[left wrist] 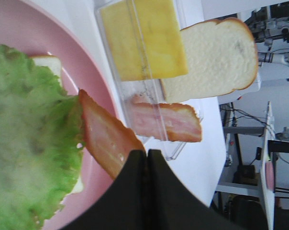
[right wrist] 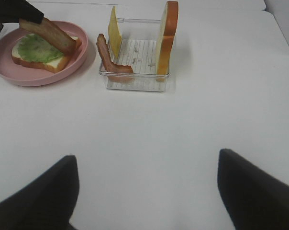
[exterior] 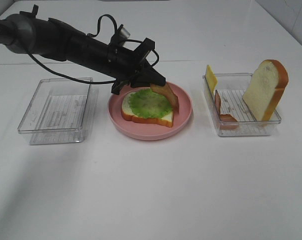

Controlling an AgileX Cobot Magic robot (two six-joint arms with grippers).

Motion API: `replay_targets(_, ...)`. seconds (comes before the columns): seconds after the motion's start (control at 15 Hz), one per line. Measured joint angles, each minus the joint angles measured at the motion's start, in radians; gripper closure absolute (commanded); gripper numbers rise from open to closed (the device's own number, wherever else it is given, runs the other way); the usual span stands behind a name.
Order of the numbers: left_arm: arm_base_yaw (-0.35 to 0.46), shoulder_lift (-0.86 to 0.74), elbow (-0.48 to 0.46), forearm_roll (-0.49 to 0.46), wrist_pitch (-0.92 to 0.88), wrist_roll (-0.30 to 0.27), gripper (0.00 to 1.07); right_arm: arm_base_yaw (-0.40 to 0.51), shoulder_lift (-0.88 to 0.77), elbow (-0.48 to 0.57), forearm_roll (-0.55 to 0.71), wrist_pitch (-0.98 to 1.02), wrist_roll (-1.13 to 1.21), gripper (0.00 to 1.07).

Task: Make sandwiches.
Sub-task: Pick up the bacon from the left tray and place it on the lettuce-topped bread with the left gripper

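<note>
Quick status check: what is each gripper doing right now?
Left gripper: closed, holding a bacon strip.
Right gripper: open, holding nothing.

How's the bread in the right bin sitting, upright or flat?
Upright: the bread stands on edge in the bin, against its right wall.

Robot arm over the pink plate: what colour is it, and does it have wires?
The left arm is a thick black tube, with thin black cables looping around it and a small silver plug. The left fingers are black and pointed. The right fingers look like two dark wedges; the rest of that arm is partly in view.
</note>
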Motion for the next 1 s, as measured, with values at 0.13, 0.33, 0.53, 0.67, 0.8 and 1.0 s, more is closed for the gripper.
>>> replay_targets(0.13, 0.002, 0.001, 0.000, 0.028, -0.026, 0.003, 1.07, 0.000, 0.000, 0.000, 0.000, 0.000, 0.000, 0.31)
replay_targets(0.33, 0.027, 0.001, 0.000, 0.032, -0.045, 0.003, 1.07, 0.000, 0.000, 0.000, 0.000, 0.000, 0.000, 0.31)
replay_targets(0.53, 0.054, 0.001, 0.000, 0.033, -0.045, 0.003, 1.07, 0.000, 0.000, 0.000, 0.000, 0.000, 0.000, 0.31)
replay_targets(0.67, 0.061, 0.001, 0.000, 0.041, -0.046, 0.003, 1.07, 0.000, 0.000, 0.000, 0.000, 0.000, 0.000, 0.31)
replay_targets(0.8, 0.061, 0.001, 0.000, 0.045, -0.045, 0.003, 1.07, 0.000, 0.000, 0.000, 0.000, 0.000, 0.000, 0.31)
replay_targets(1.0, 0.061, 0.001, 0.000, 0.107, -0.044, 0.002, 0.77, 0.000, 0.000, 0.000, 0.000, 0.000, 0.000, 0.31)
